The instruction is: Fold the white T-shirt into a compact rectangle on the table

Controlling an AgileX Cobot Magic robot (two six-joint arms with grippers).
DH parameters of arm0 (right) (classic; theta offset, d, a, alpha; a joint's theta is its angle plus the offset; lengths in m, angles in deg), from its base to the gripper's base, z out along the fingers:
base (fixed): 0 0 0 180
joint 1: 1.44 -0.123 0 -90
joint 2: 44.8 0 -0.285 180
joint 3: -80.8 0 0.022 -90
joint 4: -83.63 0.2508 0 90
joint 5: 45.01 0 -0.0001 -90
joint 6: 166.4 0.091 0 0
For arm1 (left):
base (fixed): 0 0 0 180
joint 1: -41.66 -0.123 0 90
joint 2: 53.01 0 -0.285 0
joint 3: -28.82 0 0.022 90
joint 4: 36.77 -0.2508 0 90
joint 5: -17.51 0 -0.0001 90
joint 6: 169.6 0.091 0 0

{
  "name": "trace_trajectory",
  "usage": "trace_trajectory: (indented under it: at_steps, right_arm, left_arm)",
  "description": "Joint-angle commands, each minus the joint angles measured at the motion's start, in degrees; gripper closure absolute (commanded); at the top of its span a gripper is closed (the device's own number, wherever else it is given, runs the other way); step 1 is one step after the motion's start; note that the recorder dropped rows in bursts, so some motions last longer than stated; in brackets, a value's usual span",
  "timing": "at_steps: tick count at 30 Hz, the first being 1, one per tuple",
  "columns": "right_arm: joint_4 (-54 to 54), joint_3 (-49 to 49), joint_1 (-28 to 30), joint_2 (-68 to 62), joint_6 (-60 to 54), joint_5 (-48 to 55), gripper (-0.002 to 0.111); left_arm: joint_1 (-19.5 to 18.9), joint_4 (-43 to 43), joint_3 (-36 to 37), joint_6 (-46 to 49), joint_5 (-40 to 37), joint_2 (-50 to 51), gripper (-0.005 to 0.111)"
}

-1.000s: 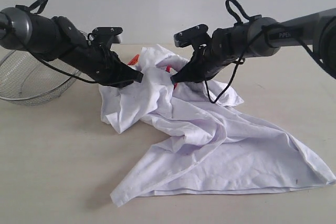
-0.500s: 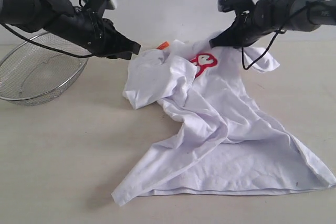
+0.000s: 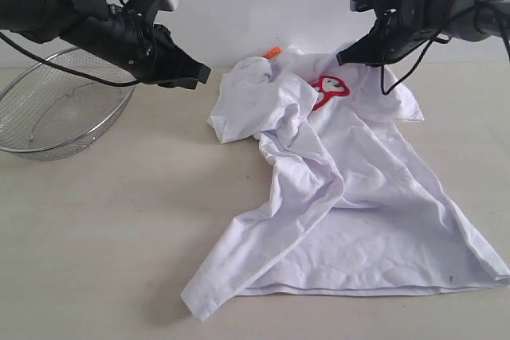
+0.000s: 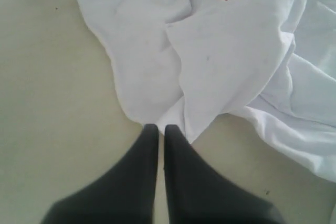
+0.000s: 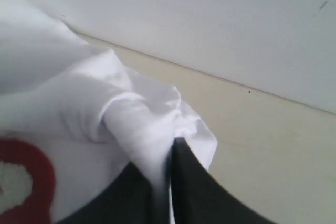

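Two grippers, one garment, entered from the fingertips outward.

Item 1, right gripper (image 5: 170, 142): we find its dark fingers (image 5: 197, 187) pressed nearly together on a bunched fold of the white T-shirt (image 3: 358, 197), at the far end beside the lettering. The pinch holds that part raised off the table (image 3: 119, 236).

Item 2, left gripper (image 4: 156, 127): fingers (image 4: 139, 171) pressed flat together, with nothing between them that we can see. The exterior view shows the tips just apart from the cloth's nearer edge.

Item 3, the shirt: crumpled and half twisted, spread across the middle and right of the table. Its hem (image 3: 343, 288) lies toward the camera, the red lettering (image 3: 331, 87) is partly buried in folds, and the orange neck tag (image 3: 272, 53) sits at the far end. A wire-mesh basket (image 3: 56, 117) stands well apart at the left.

Handling, in our judgement: light, limp, without stiffness. It will sag, drag and wrinkle rather than keep a shape, and thin cloth may slip from a small pinch. We would take it at both shoulders or at the hem corners, gathering a doubled fold each time, and pull it flat before folding.
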Motion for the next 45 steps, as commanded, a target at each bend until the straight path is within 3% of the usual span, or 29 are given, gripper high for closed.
trace_trajectory:
  at_steps: [1, 3, 5, 6, 8, 10, 14, 22, 27, 29, 32, 33, 35, 41, 45]
  right_arm:
    - [-2.27, -0.70, 0.37, 2.88, -1.12, 1.54, 0.070]
    - [-3.75, -0.70, 0.37, 4.04, -1.01, 2.90, 0.046]
    - [-4.36, -0.70, 0.37, 5.05, -0.04, 4.13, 0.037]
    - [-5.61, -0.70, 0.37, 5.75, 0.75, 5.06, 0.037]
    - [-7.22, -0.70, 0.37, 7.04, 2.51, 7.53, 0.044]
    - [-7.33, -0.70, 0.37, 8.41, 4.51, 12.34, 0.060]
    - [-2.84, -0.70, 0.37, 9.61, 5.59, 22.22, 0.108]
    - [11.94, -0.58, -0.96, 7.95, -5.08, 36.89, 0.109]
    - [12.57, 2.04, -3.73, 7.45, -5.58, 37.08, 0.109]
    - [11.87, 4.90, -3.89, 7.45, -5.58, 33.05, 0.109]
    - [9.59, 9.46, -3.68, 7.45, -5.34, 27.10, 0.109]
    - [9.59, 10.17, -3.65, 7.45, -5.34, 26.58, 0.109]
    - [9.59, 11.85, -3.65, 7.45, -5.34, 26.32, 0.109]
    - [9.59, 14.14, -3.65, 7.45, -5.55, 23.27, 0.109]
    - [9.59, 14.14, -3.65, 7.45, -5.55, 22.62, 0.109]
  left_arm:
    - [0.27, -1.25, -0.22, 0.25, -0.41, -0.45, 0.102]
    - [0.27, -1.25, -0.22, 0.25, -0.41, -0.62, 0.102]
    - [0.27, -1.25, -0.22, 0.25, -0.41, -0.78, 0.102]
    - [0.27, -1.25, -0.22, 0.25, -0.28, -0.75, 0.102]
    - [0.27, -1.39, -0.22, 0.25, -0.12, -0.91, 0.102]
    - [0.27, -1.39, -0.22, 0.25, -0.43, -0.88, 0.102]
    - [0.78, -1.39, -0.22, 0.82, -2.32, -0.74, 0.102]
    - [8.05, -0.09, -0.22, 7.03, -1.51, 0.98, 0.102]
    - [12.42, 4.44, -0.22, 6.88, -0.20, 1.84, 0.100]
    - [13.57, 4.69, -0.22, 6.64, 0.87, 2.06, 0.086]
    - [15.03, 4.94, -0.22, 5.47, 8.33, 3.78, 0.050]
    - [15.03, 4.94, -0.22, 4.75, 11.41, 4.33, 0.048]
    - [14.92, 4.94, -0.22, 2.56, 19.10, 5.56, 0.049]
    - [14.18, 4.83, -0.22, 2.11, 28.04, 6.16, 0.050]
    - [13.80, 4.83, -0.22, 2.11, 28.04, 7.82, 0.050]
